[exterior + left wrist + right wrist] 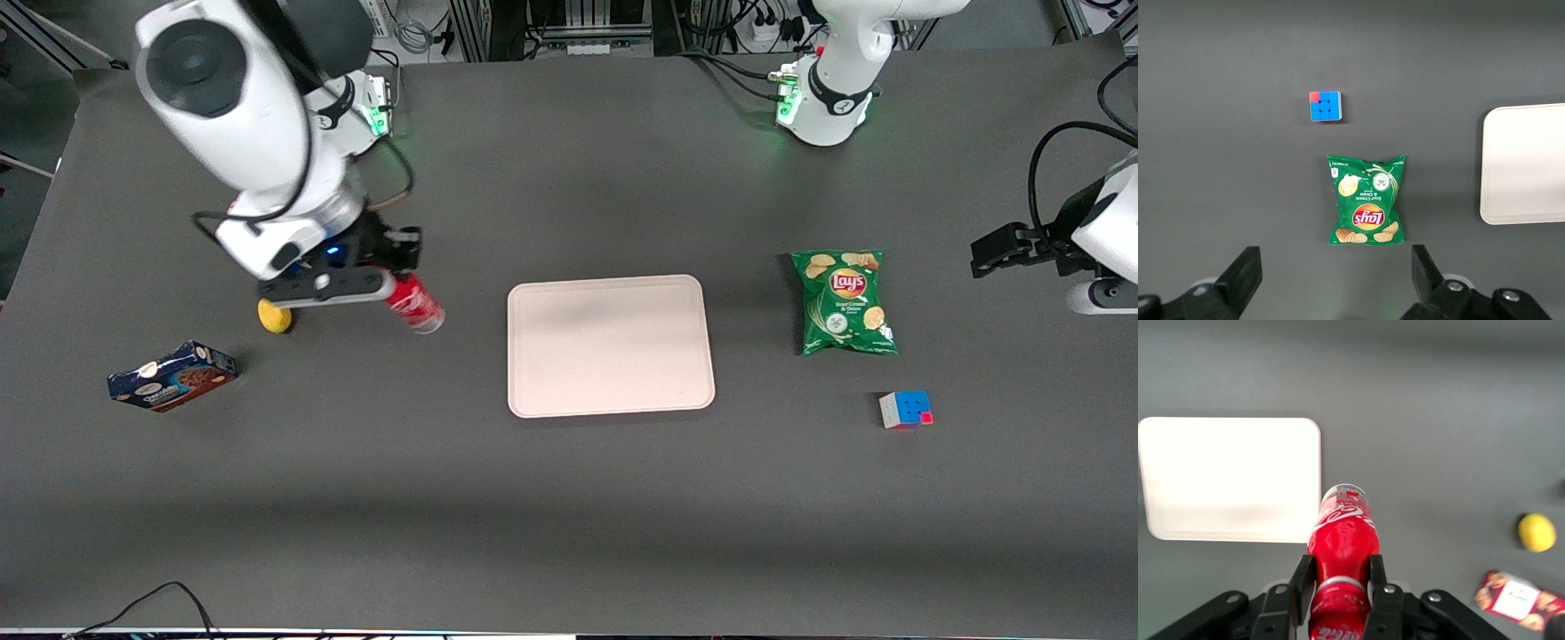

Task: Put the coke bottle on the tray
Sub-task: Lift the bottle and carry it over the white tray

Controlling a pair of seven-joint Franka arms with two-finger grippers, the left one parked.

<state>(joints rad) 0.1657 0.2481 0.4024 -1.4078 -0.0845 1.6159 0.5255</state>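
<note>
The right arm's gripper (391,283) hangs above the dark table (569,498), toward the working arm's end, its two fingers (1383,600) clamped on the neck of the coke bottle (415,304). The bottle is lifted clear of the surface and tilted, its clear base pointing toward the tray (610,345). In the right wrist view the bottle (1341,543) shows just beside the tray's (1231,480) rounded corner, not over it.

The pale tray lies flat at the middle of the table, nothing on it. Only bare tabletop lies between bottle and tray.

A yellow lemon (274,316) sits on the table just beside the gripper, toward the working arm's edge. A blue-and-red cookie box (172,376) lies nearer the front camera than the lemon, close to that same edge of the table.

Toward the parked arm's end, a green bag of Lay's chips (844,302) lies flat, well apart from the tray. A puzzle cube (905,410) stands near the bag, nearer the front camera.
</note>
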